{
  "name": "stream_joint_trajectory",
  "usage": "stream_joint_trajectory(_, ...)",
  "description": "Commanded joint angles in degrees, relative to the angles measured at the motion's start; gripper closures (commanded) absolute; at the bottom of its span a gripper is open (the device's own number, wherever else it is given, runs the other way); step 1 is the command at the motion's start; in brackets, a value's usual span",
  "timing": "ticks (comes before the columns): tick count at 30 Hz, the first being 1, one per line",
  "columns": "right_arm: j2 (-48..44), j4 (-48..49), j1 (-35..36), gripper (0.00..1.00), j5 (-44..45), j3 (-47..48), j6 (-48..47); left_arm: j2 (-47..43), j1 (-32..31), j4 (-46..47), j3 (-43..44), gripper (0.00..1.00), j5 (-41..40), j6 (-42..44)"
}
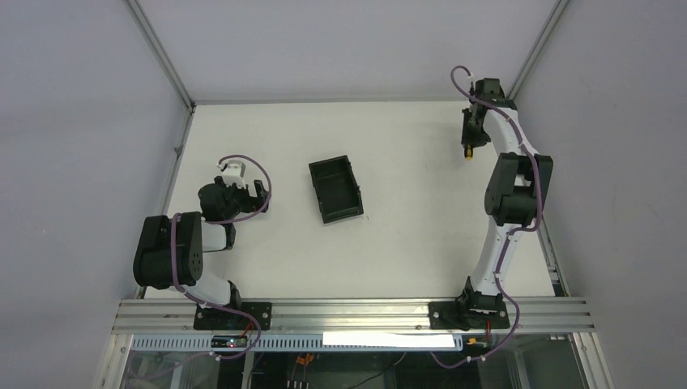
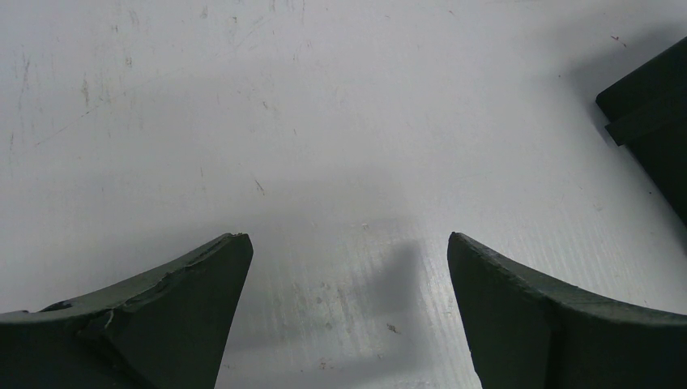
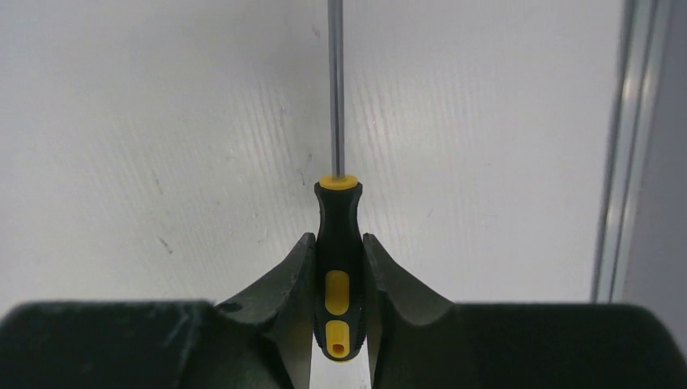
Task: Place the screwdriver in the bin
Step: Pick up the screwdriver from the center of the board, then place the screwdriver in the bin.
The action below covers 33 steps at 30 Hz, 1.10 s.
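Note:
The screwdriver (image 3: 339,243) has a black and yellow handle and a thin metal shaft that runs up out of the right wrist view. My right gripper (image 3: 339,239) is shut on its handle, both fingers pressed against the sides. From above, that gripper (image 1: 470,142) is at the far right of the table, with the handle's yellow end (image 1: 468,152) showing below it. The black bin (image 1: 335,190) sits open-topped near the table's middle, well left of the right gripper. My left gripper (image 2: 348,243) is open over bare table, the bin's corner (image 2: 648,121) at its upper right.
A metal frame rail (image 3: 624,146) runs along the table's right edge close to the right gripper. The left arm (image 1: 219,203) is folded at the left side of the table, left of the bin.

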Motion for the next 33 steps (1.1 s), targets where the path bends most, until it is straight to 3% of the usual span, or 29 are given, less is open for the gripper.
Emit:
stream_joint_trajectory(1,-8.9,-3.5,-0.1,1.0,1.6,6.7,0.1,-0.8,0.1,1.9,1.0,0.01,0.3,0.3)
stream_joint_trajectory(21,-21.2,-16.9,4.3,1.0,6.3,22.1,1.7,-0.9,0.1,1.9,1.0,0.01,0.3,0.3)
stream_joint_trajectory(33,-23.2,-18.4,18.5,1.0,11.1,19.8,5.9,-0.9,0.1,1.8,1.0,0.01,0.3,0.3)
